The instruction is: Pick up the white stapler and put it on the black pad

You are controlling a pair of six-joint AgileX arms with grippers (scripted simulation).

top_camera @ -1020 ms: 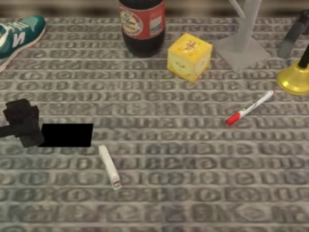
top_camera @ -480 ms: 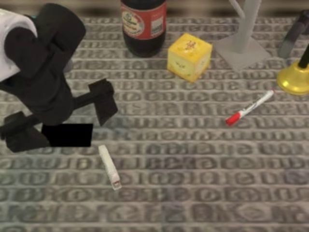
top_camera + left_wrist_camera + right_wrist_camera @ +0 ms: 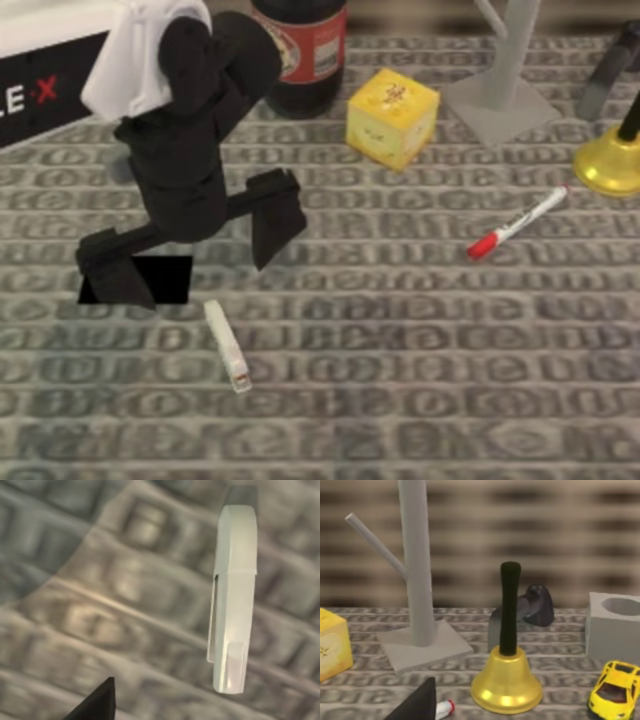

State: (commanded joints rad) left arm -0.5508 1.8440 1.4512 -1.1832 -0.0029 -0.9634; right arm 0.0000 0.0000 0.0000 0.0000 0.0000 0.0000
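Note:
The white stapler (image 3: 227, 346) lies flat on the patterned cloth at front left, its red-marked end toward the front edge. Just behind it and to its left is the black pad (image 3: 170, 281), partly covered by one finger. My left gripper (image 3: 195, 243) hovers open above the pad's back edge, with nothing between its fingers. In the left wrist view the stapler (image 3: 232, 600) shows lengthwise beyond one black fingertip (image 3: 100, 702). My right arm is parked out of the top view. Its wrist view shows one black fingertip (image 3: 417, 702) set far to one side.
A cola bottle (image 3: 300, 50), yellow cube (image 3: 392, 115) and grey stand (image 3: 500, 95) line the back. A gold bell (image 3: 610, 160) and a red-capped marker (image 3: 518, 223) lie at right. The right wrist view adds a yellow toy car (image 3: 615, 690) and a grey block (image 3: 612, 625).
My left arm has swung in from the far left and lowered toward the table. Its open gripper moved right, from beside the pad to over it. The stapler has not moved.

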